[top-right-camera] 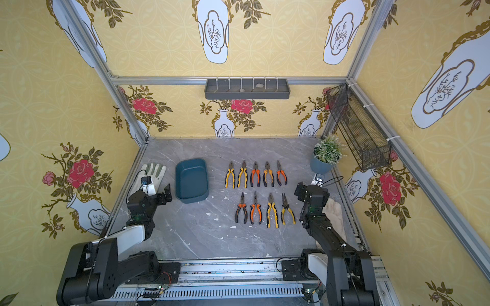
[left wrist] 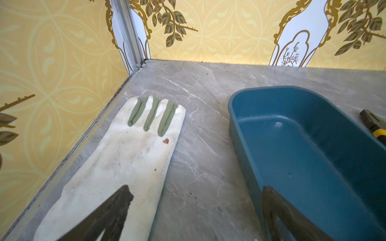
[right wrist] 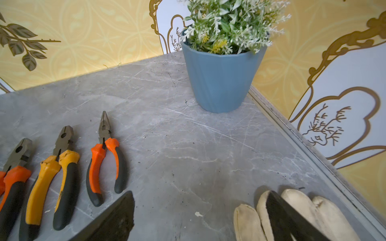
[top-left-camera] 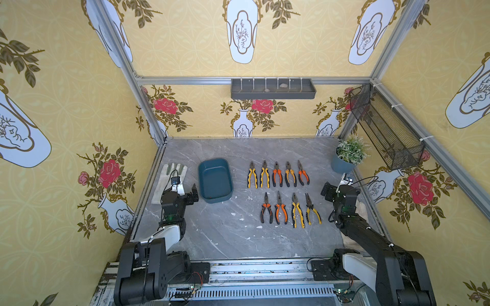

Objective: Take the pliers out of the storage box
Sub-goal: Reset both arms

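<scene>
Spanning the cell floor, the grey marble-patterned bench carries everything. On its left half sits the dark teal rectangular plastic storage box, its long axis running from the robot toward the back wall. Its inside shows bare in both top views and in the left wrist view, with no tool in it. A white work glove with green between its fingers lies flat between the box and the left wall, and a round blue plant pot stands in the far right corner.

The nine pliers, with dark metal heads and yellow-and-black or orange-and-black handles, lie on the bench well to the right of the box. They form a far row of five and a near row of four, noses toward the back wall, handles toward the robot.

The left claw hangs released, jaws wide, just beside the box's near left corner, gripping nothing. The right claw is likewise spread and empty, right of the rows and the nearer one to them. Judged from this, the removal looks complete. Bare bench in front of the near row leaves both arms room to draw back.
</scene>
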`<state>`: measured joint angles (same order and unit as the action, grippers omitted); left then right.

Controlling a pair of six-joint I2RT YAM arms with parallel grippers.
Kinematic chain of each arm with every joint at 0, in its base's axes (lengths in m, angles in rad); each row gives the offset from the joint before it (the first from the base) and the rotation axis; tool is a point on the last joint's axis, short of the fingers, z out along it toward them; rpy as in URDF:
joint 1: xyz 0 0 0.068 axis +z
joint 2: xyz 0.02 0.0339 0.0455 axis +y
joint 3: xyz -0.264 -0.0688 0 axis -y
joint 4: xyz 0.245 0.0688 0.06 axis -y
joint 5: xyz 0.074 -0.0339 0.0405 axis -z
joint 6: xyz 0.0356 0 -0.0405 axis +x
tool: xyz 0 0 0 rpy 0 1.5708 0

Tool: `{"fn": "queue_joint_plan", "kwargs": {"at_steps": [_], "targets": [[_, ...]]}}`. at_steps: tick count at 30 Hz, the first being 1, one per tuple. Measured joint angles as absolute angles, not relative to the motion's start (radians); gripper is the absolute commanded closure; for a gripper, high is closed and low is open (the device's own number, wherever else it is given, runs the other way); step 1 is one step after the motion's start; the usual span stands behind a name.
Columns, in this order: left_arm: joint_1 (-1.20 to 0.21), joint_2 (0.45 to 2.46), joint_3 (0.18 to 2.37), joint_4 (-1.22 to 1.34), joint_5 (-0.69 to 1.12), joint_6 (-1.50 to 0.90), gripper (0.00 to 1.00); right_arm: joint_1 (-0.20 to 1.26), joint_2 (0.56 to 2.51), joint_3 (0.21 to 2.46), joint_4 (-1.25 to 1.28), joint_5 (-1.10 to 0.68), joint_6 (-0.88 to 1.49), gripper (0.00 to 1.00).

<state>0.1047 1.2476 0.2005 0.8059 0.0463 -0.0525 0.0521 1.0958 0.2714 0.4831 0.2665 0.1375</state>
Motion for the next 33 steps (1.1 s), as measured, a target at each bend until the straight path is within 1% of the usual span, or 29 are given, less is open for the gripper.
{"fn": "queue_joint_plan", "kwargs": {"at_steps": [7,18,22,28,33], "targets": [[0.106,1.403,0.188,0.963,0.110,-0.052,0.01,0.047,1.216,0.253,0.612,0.257,0.126,0.03],[0.114,1.414,0.263,0.934,0.176,-0.034,0.01,0.043,1.372,0.215,0.834,0.256,0.076,0.03],[0.129,1.420,0.287,0.897,0.184,-0.035,0.01,0.031,1.382,0.211,0.867,0.244,0.074,0.03],[0.131,1.423,0.303,0.865,0.153,-0.058,0.01,-0.067,1.428,0.178,0.957,0.135,0.083,0.02],[0.131,1.426,0.307,0.844,0.127,-0.073,0.01,-0.075,1.435,0.172,0.988,0.056,0.084,0.02]]}}
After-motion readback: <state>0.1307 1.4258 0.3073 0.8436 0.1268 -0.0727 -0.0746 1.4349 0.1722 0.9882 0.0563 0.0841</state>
